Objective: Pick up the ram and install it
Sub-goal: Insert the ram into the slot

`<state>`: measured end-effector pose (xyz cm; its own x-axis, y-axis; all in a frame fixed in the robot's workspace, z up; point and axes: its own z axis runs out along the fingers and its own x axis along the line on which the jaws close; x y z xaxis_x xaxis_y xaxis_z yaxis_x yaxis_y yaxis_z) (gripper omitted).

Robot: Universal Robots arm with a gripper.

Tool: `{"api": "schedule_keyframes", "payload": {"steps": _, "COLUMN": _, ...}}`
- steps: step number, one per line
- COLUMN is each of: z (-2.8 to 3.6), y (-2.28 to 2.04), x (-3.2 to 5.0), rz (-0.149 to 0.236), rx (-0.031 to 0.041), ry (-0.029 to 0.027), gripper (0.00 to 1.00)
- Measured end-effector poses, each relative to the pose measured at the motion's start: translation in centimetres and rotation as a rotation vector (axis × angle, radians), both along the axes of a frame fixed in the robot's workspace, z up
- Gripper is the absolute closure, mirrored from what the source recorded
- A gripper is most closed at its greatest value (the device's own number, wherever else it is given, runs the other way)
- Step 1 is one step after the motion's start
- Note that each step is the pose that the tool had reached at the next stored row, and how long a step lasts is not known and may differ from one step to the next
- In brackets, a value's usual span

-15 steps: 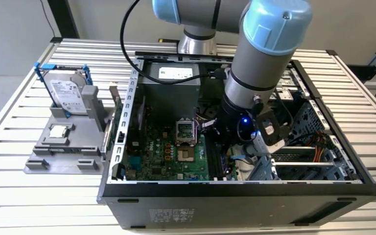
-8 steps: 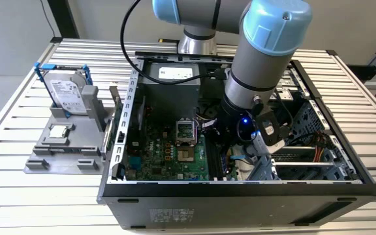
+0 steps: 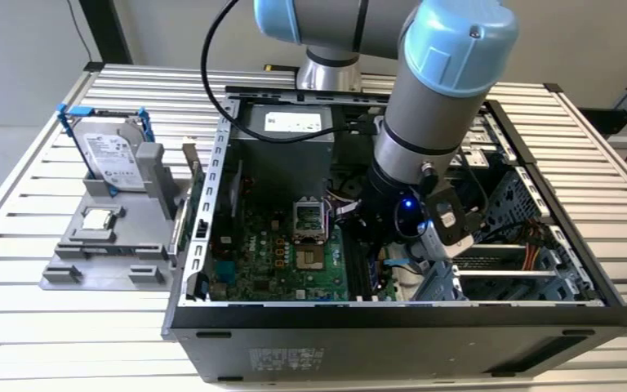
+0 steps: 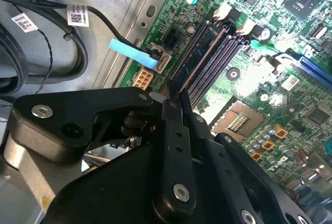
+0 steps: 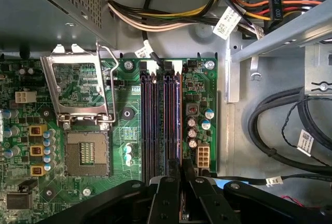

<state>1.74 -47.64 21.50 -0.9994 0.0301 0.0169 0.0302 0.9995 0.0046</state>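
- Inside the open computer case [image 3: 401, 314], the arm reaches down over the green motherboard [image 3: 281, 253], with its gripper [image 5: 180, 175] right at the end of the memory slots [image 5: 161, 125] away from the white latches.
- In both wrist views the two black fingers [image 4: 174, 130] are pressed nearly together, and they seem to pinch a thin edge between them; this is judged to be the ram [image 4: 199, 60], though its near end is hidden by the fingers.
- In the second wrist view a dark stick with a coppery long edge runs away from the fingertips along the outermost slot, towards the white latches [image 4: 228, 11].
- Its long axis lies parallel to the slots and in line with the gripper, so the ram looks lined up with its slot; whether it is fully seated cannot be told.
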Motion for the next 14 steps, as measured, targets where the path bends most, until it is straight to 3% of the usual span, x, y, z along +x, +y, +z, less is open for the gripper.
{"api": "schedule_keyframes", "payload": {"steps": 6, "z": -0.14, "y": 0.0, "x": 0.0, "rz": 0.0, "rx": 0.0002, "ry": 0.0, "gripper": 1.0}}
{"api": "schedule_keyframes", "payload": {"steps": 7, "z": -0.18, "y": 0.02, "x": 0.01, "rz": 0.0, "rx": 0.0009, "ry": -0.0002, "gripper": 0.0}}
{"api": "schedule_keyframes", "payload": {"steps": 10, "z": -0.18, "y": 0.0, "x": 0.0, "rz": 0.0, "rx": 0.0001, "ry": 0.0, "gripper": 0.0}}
{"api": "schedule_keyframes", "payload": {"steps": 14, "z": 1.32, "y": 0.0, "x": 0.0, "rz": -0.002, "rx": 0.0, "ry": 0.0004, "gripper": 0.0}}
